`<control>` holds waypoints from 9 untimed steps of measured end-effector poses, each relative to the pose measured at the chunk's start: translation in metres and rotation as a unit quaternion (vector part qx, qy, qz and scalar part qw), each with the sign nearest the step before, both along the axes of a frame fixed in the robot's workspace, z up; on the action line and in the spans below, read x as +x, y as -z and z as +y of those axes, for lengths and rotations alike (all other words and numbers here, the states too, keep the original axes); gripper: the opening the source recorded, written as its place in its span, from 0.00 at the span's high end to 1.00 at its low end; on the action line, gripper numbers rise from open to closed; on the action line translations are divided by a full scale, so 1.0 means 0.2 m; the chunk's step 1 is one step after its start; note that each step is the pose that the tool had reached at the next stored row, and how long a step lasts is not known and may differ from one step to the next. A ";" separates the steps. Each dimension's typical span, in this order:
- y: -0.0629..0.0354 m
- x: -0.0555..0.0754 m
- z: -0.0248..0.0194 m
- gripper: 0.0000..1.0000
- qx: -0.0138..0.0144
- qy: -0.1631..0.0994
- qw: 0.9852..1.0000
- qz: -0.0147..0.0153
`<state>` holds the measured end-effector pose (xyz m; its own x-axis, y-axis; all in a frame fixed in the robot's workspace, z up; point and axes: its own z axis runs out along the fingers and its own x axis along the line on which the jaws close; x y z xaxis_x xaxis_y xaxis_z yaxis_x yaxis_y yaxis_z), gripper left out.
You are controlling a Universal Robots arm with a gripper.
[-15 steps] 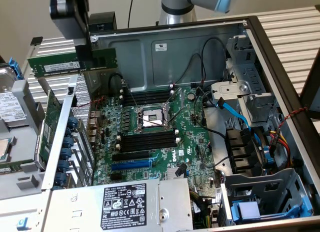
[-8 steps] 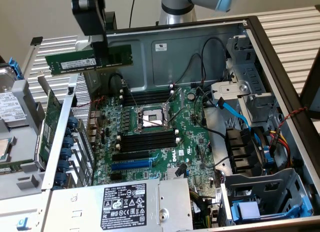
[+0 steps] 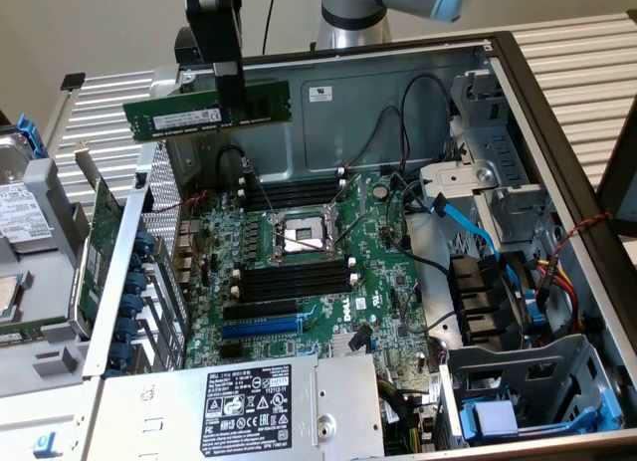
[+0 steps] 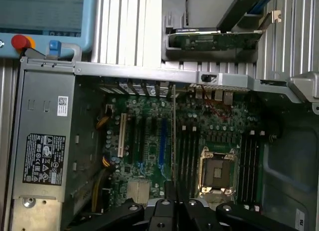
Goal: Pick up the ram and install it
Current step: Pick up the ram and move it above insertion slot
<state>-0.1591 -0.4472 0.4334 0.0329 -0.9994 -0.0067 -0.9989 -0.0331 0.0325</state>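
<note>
The ram (image 3: 174,117), a long green stick with a pale label, hangs level in the air above the back left corner of the open computer case. My gripper (image 3: 230,105) is shut on it near its middle, gripping from above. In the wrist view the ram (image 4: 173,136) runs edge-on as a thin line out from my gripper (image 4: 174,187) over the motherboard. Black memory slots (image 3: 295,194) lie behind the bare CPU socket (image 3: 304,234), with more memory slots (image 3: 295,279) in front of it. In the wrist view the slots (image 4: 187,151) sit just beside the ram's edge.
A silver power supply (image 3: 261,401) fills the case front. A wider green expansion card (image 3: 100,244) stands on edge outside the case's left wall, beside a drive (image 3: 18,214). Cables (image 3: 468,222) and a fan (image 3: 498,297) crowd the right side. A red button (image 4: 19,42) is on a pendant.
</note>
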 end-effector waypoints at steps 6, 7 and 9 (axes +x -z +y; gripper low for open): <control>0.019 0.07 0.043 0.88 0.000 0.000 1.000 0.000; 0.021 0.07 0.046 0.88 0.000 0.001 1.000 0.000; 0.024 0.09 0.053 0.88 0.000 0.001 1.000 0.000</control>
